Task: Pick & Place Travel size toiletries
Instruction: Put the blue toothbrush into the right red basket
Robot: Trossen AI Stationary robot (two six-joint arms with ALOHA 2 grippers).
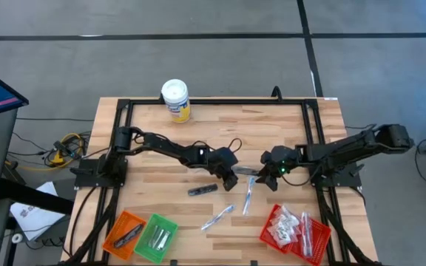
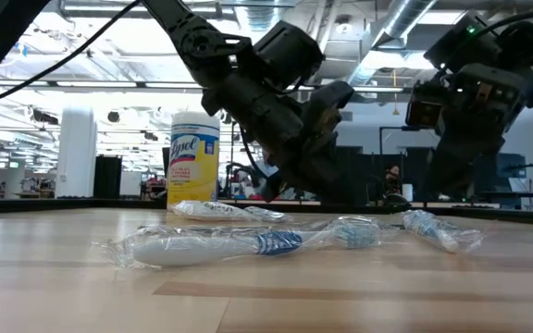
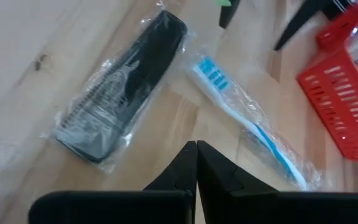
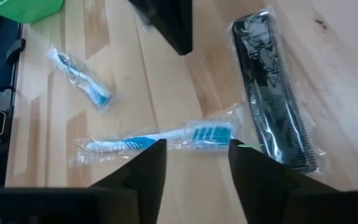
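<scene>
Over mid-worktop, the right gripper (image 4: 192, 163) is hovering with fingers parted astride the wrapped toothbrush (image 4: 157, 140); it should be dropping squarely, pinching the handle. Close by, the left gripper (image 3: 196, 163) is waiting closed, empty.

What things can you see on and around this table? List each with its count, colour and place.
Table: one, light wood, dark frame.
Canister: one, yellow with white lid, far edge.
Comb: one, black, in clear wrap, mid-table.
Toothbrushes: two, white and blue, wrapped, near the comb.
Silvery wrapped item: one, between the grippers; kind unclear.
Orange basket: one, front left, holds a dark item.
Green basket: one, beside the orange basket, holds silvery items.
Red baskets: seemingly two, front right, hold white sachets.
Left gripper: dark, shut, empty, above the comb.
Right gripper: dark, open, over a toothbrush.
</scene>
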